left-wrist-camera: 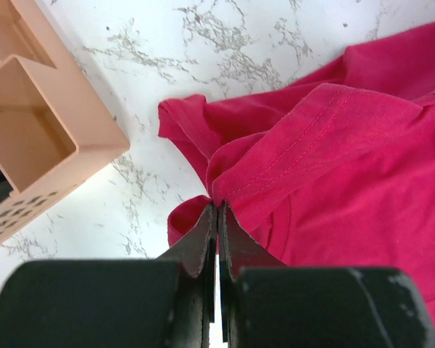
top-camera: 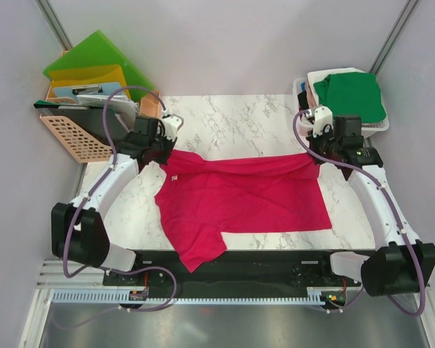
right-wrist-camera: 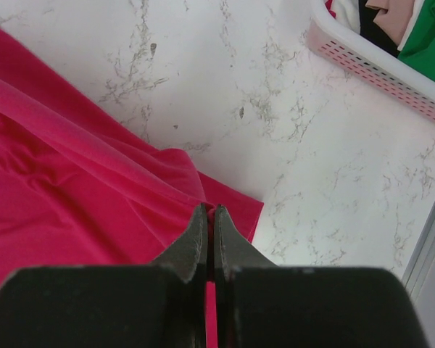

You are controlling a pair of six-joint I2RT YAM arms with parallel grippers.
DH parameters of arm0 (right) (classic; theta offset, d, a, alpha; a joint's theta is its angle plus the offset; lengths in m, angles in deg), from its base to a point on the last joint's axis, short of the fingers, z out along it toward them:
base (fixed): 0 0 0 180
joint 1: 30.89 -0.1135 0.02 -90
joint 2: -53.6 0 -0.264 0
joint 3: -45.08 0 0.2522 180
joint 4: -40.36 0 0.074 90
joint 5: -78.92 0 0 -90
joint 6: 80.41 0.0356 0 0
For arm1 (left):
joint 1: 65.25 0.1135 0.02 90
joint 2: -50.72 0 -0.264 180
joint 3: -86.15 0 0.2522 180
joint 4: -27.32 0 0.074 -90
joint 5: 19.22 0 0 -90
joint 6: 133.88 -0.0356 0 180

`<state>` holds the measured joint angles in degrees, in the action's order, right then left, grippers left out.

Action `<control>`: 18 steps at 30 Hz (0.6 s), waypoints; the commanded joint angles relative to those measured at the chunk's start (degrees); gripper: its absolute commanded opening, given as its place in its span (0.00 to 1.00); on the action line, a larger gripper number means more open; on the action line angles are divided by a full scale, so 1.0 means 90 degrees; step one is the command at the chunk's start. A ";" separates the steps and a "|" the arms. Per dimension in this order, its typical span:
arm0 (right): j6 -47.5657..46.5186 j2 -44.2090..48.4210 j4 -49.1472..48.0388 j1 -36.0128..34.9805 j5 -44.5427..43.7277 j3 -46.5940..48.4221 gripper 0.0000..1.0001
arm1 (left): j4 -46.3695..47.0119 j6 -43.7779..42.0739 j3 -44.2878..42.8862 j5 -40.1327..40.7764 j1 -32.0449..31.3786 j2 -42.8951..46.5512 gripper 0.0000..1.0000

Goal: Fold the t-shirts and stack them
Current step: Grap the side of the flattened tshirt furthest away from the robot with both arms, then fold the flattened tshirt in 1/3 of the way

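A crimson-pink t-shirt (top-camera: 246, 199) lies spread across the marble table, folded lengthwise, one sleeve hanging toward the near edge. My left gripper (top-camera: 163, 154) is shut on the shirt's far-left edge; the left wrist view shows the fingers (left-wrist-camera: 201, 239) pinching a hemmed fold of the crimson-pink t-shirt (left-wrist-camera: 333, 145). My right gripper (top-camera: 315, 154) is shut on the shirt's far-right corner; the right wrist view shows the cloth (right-wrist-camera: 72, 174) clamped between its fingertips (right-wrist-camera: 228, 235). A green t-shirt (top-camera: 349, 94) lies on top of other shirts in a white basket (top-camera: 377, 129) at the far right.
An orange plastic crate (top-camera: 76, 138) with green and yellow folders (top-camera: 94, 61) stands at the far left, close to my left gripper; it shows in the left wrist view (left-wrist-camera: 43, 138). The white basket's rim (right-wrist-camera: 377, 69) is near my right gripper. Grey walls enclose the table.
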<state>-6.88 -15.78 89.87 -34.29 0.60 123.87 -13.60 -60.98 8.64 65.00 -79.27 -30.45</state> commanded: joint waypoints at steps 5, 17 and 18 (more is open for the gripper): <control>0.0072 -0.0532 -0.0759 0.0026 -0.0282 0.0088 0.00 | 0.0585 -0.0297 -0.0973 0.0378 -0.0024 -0.0930 0.02; 0.0345 -0.2093 -0.1217 0.0036 -0.0692 0.1230 0.00 | -0.0195 -0.0316 -0.4078 0.0261 0.0278 -0.3002 0.02; 0.0394 -0.2192 -0.1237 0.0036 -0.0693 0.1386 0.00 | -0.0215 -0.0326 -0.4398 0.0252 0.0288 -0.3119 0.02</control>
<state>-5.16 -33.31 82.15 -34.25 -4.10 131.83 -14.23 -61.66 -24.01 67.38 -77.58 -56.17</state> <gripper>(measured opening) 0.021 0.029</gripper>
